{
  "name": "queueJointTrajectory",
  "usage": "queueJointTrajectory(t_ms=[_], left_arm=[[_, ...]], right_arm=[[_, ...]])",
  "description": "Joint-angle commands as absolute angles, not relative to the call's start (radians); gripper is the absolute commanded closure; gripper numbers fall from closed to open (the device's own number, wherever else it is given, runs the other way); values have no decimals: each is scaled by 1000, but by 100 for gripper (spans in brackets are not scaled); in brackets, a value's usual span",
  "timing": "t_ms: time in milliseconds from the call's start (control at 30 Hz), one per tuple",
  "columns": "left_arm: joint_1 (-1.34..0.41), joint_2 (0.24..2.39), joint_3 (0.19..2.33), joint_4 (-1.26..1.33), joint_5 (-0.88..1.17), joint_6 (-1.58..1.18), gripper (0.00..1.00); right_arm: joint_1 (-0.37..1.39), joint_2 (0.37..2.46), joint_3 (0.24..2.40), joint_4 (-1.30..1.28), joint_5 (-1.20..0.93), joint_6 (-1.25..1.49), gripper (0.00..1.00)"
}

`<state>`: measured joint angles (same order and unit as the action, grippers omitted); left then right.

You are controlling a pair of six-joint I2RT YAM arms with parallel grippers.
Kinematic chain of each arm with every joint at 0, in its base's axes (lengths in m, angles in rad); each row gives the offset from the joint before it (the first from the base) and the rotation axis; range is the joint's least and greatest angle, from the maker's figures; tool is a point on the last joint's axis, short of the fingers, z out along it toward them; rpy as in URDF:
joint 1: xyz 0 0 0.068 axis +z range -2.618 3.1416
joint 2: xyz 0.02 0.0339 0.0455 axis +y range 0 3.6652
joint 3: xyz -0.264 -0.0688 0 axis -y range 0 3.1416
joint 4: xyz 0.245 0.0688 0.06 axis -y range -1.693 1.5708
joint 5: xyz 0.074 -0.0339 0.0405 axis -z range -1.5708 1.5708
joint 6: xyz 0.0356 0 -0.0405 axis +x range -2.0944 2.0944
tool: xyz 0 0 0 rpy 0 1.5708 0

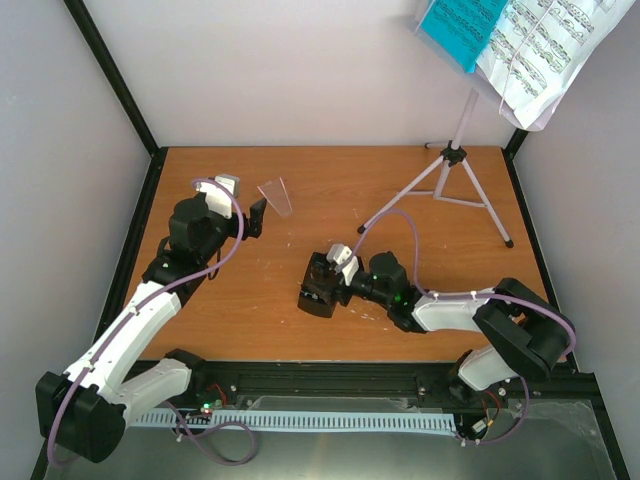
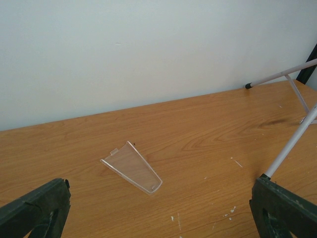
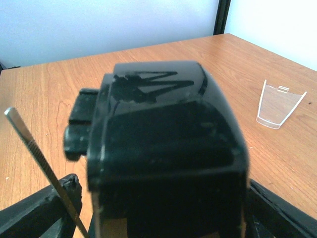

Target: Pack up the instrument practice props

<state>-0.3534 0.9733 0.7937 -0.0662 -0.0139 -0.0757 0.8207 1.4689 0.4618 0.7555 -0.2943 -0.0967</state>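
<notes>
The right gripper is closing on the black metronome mid-table. The metronome's thin pendulum is sticking out loose, so the grip should be staying clear of that rod. The left gripper is hovering wide open and empty beside the clear cover. At the far right, the music stand is holding sheet music and a folder.

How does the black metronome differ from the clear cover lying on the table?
The black metronome is opaque and blocky; the clear cover is see-through, thin and flat. The metronome sits between the fingers of the right gripper, while the cover lies loose and untouched ahead of the open left gripper. The metronome is much the bulkier. Both are down at the wooden table, apart from the music stand.
</notes>
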Motion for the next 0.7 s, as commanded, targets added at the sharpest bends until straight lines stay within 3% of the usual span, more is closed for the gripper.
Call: queueJointTrajectory(t_ms=[0,200,667], left_arm=[[-353,977,798,-36,-5,-85,1],[-353,978,797,-36,-5,-84,1],[-353,994,802,-32,110,-66,0]], right_arm=[[823,1478,435,826,-289,-72,20],[824,1486,428,846,-305,-56,28],[824,1491,405,882,-305,-27,35]])
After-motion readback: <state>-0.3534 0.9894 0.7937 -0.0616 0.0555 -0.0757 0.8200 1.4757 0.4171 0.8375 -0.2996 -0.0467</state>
